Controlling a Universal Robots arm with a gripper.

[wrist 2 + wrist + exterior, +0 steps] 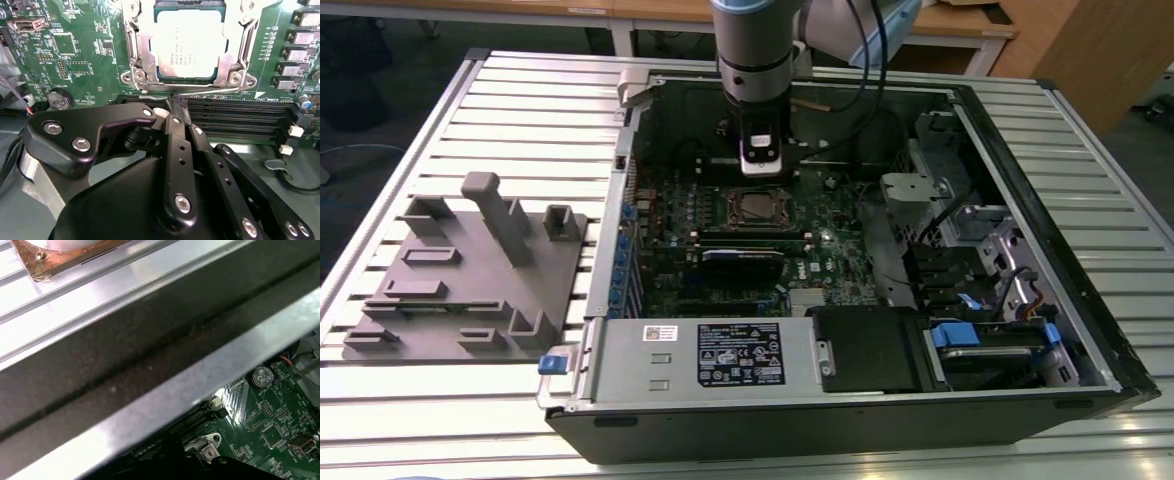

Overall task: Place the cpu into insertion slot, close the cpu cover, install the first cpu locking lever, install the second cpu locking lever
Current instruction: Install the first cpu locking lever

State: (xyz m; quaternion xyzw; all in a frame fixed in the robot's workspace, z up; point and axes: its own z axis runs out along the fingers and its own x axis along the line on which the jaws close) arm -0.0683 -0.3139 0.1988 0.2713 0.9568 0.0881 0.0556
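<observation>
The cpu [187, 47], a square chip with a silver top, lies in the insertion slot [761, 207] on the green motherboard. The cpu cover [137, 50], a metal frame, lies flat around it. A thin wire locking lever [212, 89] runs along the socket edge nearest my gripper. My gripper [178, 101] has its black fingers [172, 130] shut together, the tips right at that lever wire near its middle. In the exterior view the gripper [765, 172] hangs inside the open computer case, just behind the socket.
Black memory slots [240, 117] lie between gripper and socket. A black card [744, 258] and the power supply [707, 355] sit nearer the case front. The case rim [165, 390] crosses the first wrist view. A grey fixture block [467, 270] stands on the slatted table [520, 110].
</observation>
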